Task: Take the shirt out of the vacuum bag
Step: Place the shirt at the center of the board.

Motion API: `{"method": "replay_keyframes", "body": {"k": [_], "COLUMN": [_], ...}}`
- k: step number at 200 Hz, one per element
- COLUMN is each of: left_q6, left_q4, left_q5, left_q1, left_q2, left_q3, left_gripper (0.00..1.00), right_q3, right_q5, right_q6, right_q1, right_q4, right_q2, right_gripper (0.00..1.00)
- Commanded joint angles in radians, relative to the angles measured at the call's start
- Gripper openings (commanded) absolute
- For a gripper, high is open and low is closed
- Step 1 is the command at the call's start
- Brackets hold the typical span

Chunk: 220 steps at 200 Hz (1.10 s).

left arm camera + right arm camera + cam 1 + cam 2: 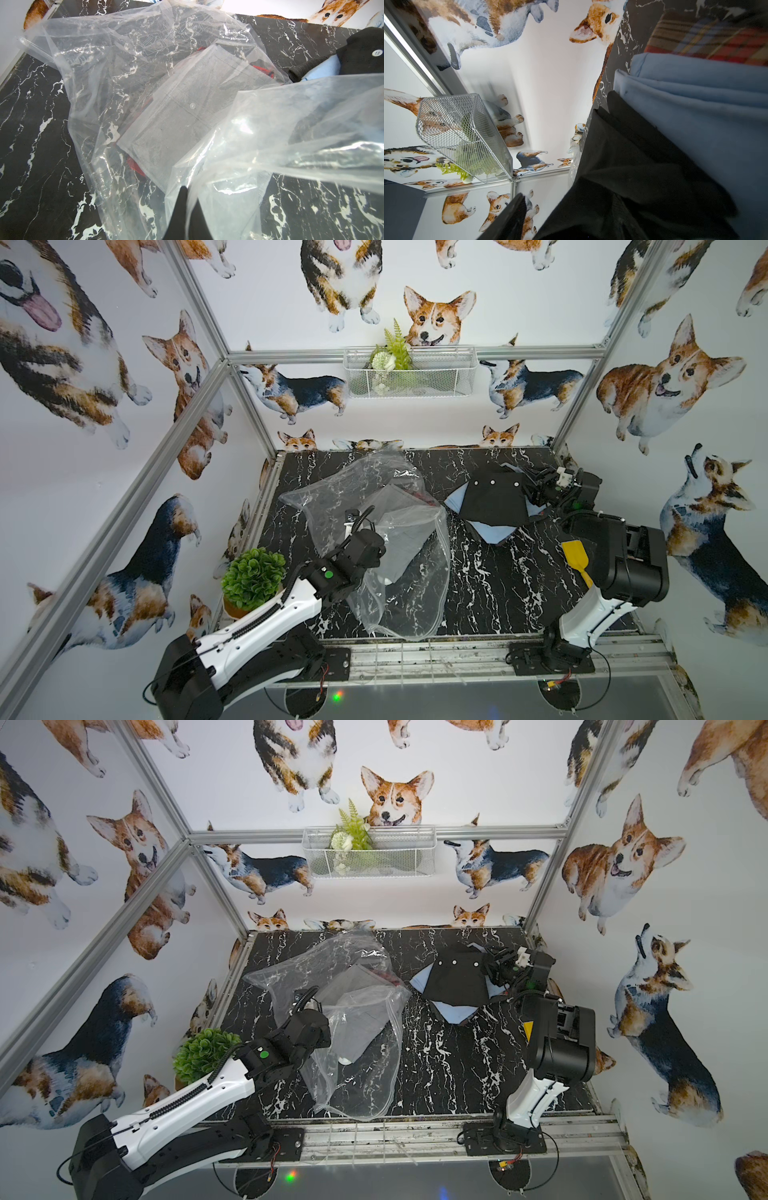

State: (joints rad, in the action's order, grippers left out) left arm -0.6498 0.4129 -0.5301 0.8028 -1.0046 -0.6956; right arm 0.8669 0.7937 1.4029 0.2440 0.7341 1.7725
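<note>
The left gripper (184,199) clamps the clear crinkly vacuum bag (409,526), central on the black marbled desk (490,593); the black buttoned shirt (492,499) lies by its far right corner. The right gripper (534,489), now opening, should lift off without snagging.

2 white-black arms (266,616), possibly green LEDs (328,573)

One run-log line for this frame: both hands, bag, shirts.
left hand: shut on vacuum bag | right hand: open, at black shirt atop blue garment | grey shirt: inside bag
</note>
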Motion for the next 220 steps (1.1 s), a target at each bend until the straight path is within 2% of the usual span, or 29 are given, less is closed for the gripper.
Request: {"method": "replay_keyframes", "body": {"k": [1, 36, 66, 97, 122, 140, 163, 180, 220], "left_q6": [0.001, 0.008, 0.008, 0.007, 0.008, 0.004, 0.003, 0.004, 0.003], "left_q4": [-0.005, -0.019, -0.029, -0.030, -0.032, -0.037, -0.039, -0.036, -0.036], "left_q5": [0.035, 0.063, 0.074, 0.082, 0.089, 0.098, 0.105, 0.111, 0.122], "left_q1": [-0.007, -0.014, -0.017, -0.022, -0.028, -0.031, -0.035, -0.039, -0.046], "left_q2": [-0.018, -0.046, -0.051, -0.039, -0.037, -0.038, -0.037, -0.038, -0.042], "left_q3": [-0.015, -0.025, -0.034, -0.037, -0.031, -0.028, -0.031, -0.035, -0.036], "left_gripper": [0.00, 0.00, 0.00, 0.00, 0.00, 0.00, 0.00, 0.00, 0.00], "right_q3": [-0.029, -0.003, -0.008, -0.008, -0.032, -0.029, -0.032, -0.016, 0.062], "right_q5": [0.036, 0.022, 0.029, 0.014, 0.001, 0.009, 0.031, 0.030, 0.027], "right_q6": [0.180, -0.031, -0.008, -0.069, -0.058, -0.034, 0.118, 0.187, 0.120], "right_q1": [0.000, -0.003, 0.001, 0.000, 0.004, 0.003, 0.003, 0.002, -0.002], "right_q4": [0.177, -0.118, -0.109, -0.229, -0.221, -0.190, 0.006, 0.080, -0.026], "right_q2": [0.018, -0.060, -0.106, -0.186, -0.200, -0.156, -0.051, 0.003, 0.031], "right_gripper": [0.73, 0.74, 0.74, 0.75, 0.75, 0.76, 0.76, 0.76, 0.75]}}
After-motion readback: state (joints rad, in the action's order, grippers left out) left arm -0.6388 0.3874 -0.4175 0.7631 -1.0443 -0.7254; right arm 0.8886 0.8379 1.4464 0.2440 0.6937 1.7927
